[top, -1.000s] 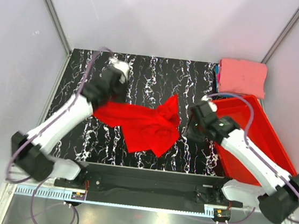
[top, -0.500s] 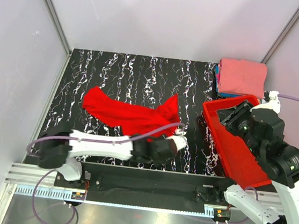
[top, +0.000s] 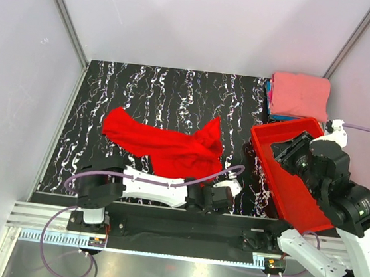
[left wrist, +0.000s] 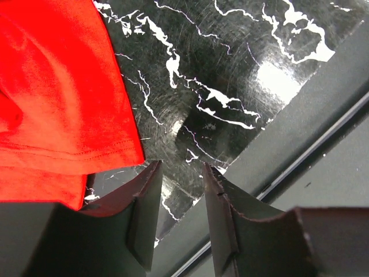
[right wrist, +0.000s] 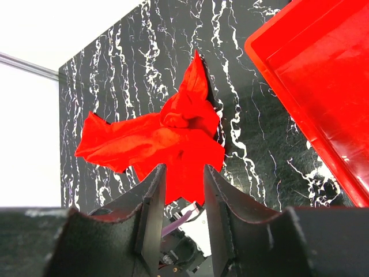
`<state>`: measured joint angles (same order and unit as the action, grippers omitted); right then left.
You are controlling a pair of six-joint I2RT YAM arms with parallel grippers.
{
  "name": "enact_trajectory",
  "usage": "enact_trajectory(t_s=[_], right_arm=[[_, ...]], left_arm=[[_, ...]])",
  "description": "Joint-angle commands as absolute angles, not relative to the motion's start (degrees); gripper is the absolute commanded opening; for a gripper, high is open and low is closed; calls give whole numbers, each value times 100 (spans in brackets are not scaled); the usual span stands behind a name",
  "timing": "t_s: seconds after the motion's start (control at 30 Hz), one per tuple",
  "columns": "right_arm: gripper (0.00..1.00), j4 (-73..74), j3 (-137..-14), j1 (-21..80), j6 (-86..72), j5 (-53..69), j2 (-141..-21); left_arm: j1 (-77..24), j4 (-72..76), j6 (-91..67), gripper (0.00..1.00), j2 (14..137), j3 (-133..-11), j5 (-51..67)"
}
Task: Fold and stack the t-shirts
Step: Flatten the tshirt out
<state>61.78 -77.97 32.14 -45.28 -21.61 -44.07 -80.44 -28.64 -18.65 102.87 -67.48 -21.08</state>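
Note:
A bright red t-shirt [top: 164, 146] lies crumpled and partly spread on the black marbled table [top: 144, 87]. A salmon-pink t-shirt [top: 300, 95] lies folded at the back right on top of blue cloth [top: 269, 103]. My left gripper [top: 214, 201] is low at the table's near edge, just right of the red shirt's front corner [left wrist: 57, 98]; its jaws [left wrist: 180, 173] are open and empty. My right gripper [top: 285, 153] is raised above the red bin, open and empty [right wrist: 180, 173], and looks down at the red shirt [right wrist: 167, 135].
A rigid red plastic bin [top: 300, 185] stands at the right side of the table, also in the right wrist view [right wrist: 323, 86]. The table's front edge and metal rail [left wrist: 300, 144] run just beside my left gripper. White walls enclose the table.
Both grippers are still clear of the red shirt. The left arm dropped low to the near edge and slid right. The right arm rose above the bin. The shirt lies as before.

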Motion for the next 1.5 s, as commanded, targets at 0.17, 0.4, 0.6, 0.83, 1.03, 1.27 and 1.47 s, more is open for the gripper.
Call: enact_trajectory(t_s=[0.17,0.4,0.6,0.83,1.03,1.27,1.47], right_arm=[[40,6065,-7647,3199,-4518,-2329,-4359],[40,6029,-7620,3190,-4544,-2277,-4403],[40,5994,-7576,3190,-4553,-2294,-4316],[40,5994,-7576,3190,-4535,-2276,-4342],[40,6012,-7559,3190,-4526,-2329,-4280],[40,6020,-7506,3190,-4483,-2347,-4324],[41,5924,-7348,3190,-4474,-2075,-4412]], left_arm=[[-7901,-3180,-2320,37,10415,-7216,-2654],[-7788,-3270,-2390,37,10485,-7155,-2734],[-7664,-3094,-2400,37,10520,-6970,-2637],[-7576,-3050,-2496,36,10819,-7005,-2479],[-7444,-2980,-2549,34,10872,-6864,-2487],[-7436,-2909,-2654,18,10854,-6768,-2189],[-7138,-3076,-3136,0,10750,-6619,-2206]])
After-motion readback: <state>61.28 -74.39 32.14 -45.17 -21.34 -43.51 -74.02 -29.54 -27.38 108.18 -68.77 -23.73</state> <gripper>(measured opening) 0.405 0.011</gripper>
